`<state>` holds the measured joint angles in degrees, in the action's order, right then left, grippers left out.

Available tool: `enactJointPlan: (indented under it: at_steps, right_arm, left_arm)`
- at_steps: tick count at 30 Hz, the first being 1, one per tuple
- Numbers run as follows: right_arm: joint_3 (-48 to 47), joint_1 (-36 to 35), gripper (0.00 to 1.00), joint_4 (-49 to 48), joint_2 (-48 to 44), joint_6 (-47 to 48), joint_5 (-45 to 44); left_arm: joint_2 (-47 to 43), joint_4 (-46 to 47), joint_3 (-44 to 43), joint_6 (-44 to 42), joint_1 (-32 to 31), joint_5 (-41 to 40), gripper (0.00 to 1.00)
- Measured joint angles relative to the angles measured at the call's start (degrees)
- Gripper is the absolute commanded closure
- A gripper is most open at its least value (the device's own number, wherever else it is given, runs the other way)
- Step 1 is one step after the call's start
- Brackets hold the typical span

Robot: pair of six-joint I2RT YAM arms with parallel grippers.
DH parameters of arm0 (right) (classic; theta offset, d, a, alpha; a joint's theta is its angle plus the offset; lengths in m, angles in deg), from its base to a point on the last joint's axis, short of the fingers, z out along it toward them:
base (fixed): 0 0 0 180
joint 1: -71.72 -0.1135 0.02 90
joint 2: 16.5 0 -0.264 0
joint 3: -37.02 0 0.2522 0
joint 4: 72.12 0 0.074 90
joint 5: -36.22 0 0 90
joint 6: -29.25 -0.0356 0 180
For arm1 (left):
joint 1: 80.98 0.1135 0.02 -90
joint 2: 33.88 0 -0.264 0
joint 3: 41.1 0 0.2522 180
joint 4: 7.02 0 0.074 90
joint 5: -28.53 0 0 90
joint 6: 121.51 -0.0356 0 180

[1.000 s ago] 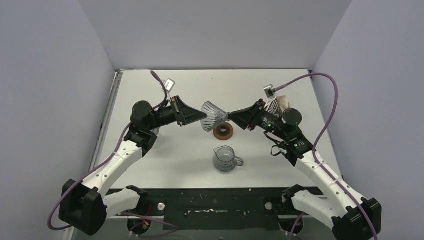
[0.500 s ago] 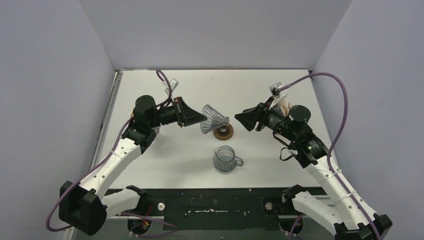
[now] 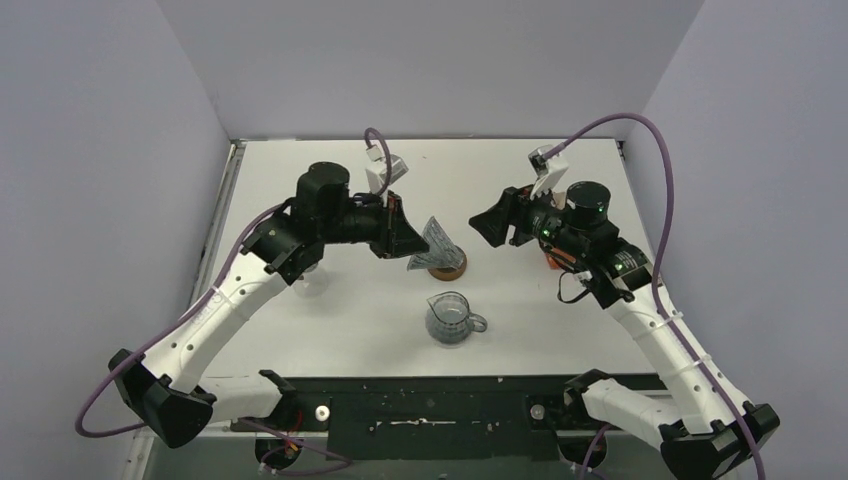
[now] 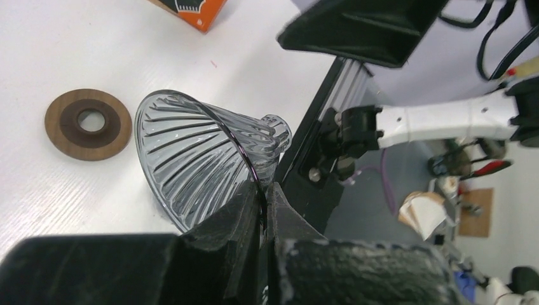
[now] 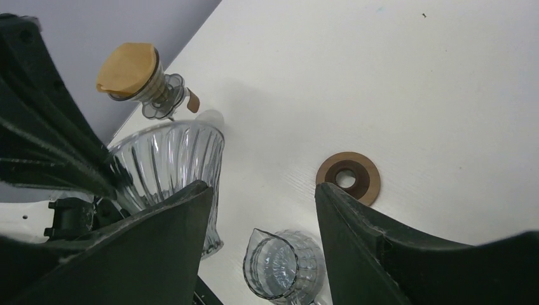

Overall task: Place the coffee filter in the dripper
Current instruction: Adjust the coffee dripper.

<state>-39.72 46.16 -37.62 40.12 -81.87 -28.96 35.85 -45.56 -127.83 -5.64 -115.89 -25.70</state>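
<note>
The dripper is a smoky ribbed see-through cone. My left gripper is shut on its rim and holds it tilted well above the table and a loose brown ring collar. The left wrist view shows the rim pinched between my fingers, with the collar lying flat on the table. My right gripper is open and empty, raised to the right of the dripper; its wrist view also shows the collar. I see no white coffee filter on the table.
A clear glass jug stands near the front, also visible in the right wrist view. A second small dripper holding a tan-brown paper cone stands at the table's left edge. An orange box lies beneath the right arm.
My right gripper let go of the dripper's narrow end and drew back. My left arm turned the dripper in the air.
</note>
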Motion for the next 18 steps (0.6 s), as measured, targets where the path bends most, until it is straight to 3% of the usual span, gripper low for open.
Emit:
enactJointPlan:
  at_steps: [8,18]
  right_arm:
    - [-8.1,0.8,0.38,7.8,4.9,1.5,2.1]
    - [-13.6,0.9,0.42,16.2,12.0,1.9,12.9]
  left_arm:
    - [4.1,-17.6,-10.4,-13.9,-11.8,-13.7,1.0]
    - [8.9,-30.0,-16.4,-26.0,-26.7,-32.0,1.0]
